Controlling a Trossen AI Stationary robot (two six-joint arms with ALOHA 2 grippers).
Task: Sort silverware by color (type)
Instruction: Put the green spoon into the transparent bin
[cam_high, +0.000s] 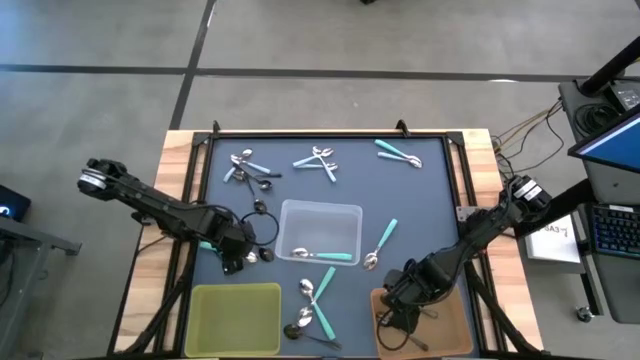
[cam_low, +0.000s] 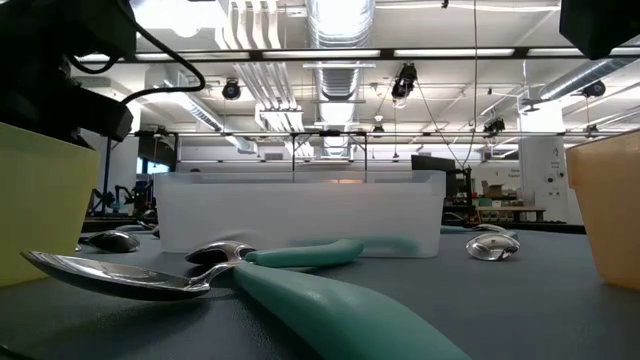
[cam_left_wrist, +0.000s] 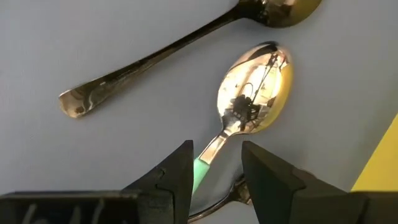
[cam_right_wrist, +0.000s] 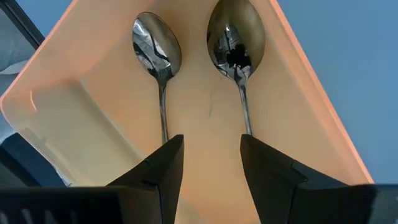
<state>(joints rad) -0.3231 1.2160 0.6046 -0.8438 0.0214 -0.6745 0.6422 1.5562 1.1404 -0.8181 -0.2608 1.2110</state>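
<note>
left gripper (cam_high: 243, 256): low over the mat just above the yellow bin (cam_high: 235, 318), fingers parted a bit around a teal-handled spoon (cam_left_wrist: 249, 106), not squeezing it.
clear bin (cam_high: 320, 232): mid-table, one teal spoon inside.
right gripper (cam_right_wrist: 211, 163): over the brown bin (cam_high: 455, 325), fingers apart, two all-metal spoons (cam_right_wrist: 157, 53) lying there.

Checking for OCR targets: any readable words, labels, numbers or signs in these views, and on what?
None can be read with confidence.
White paper label beside the table's right edge: dark print, too small; possibly "BA3-7".
Keyboard: key legends too small.
The spoons, the clear bin, yellow bin and brown bin show no text.
</note>
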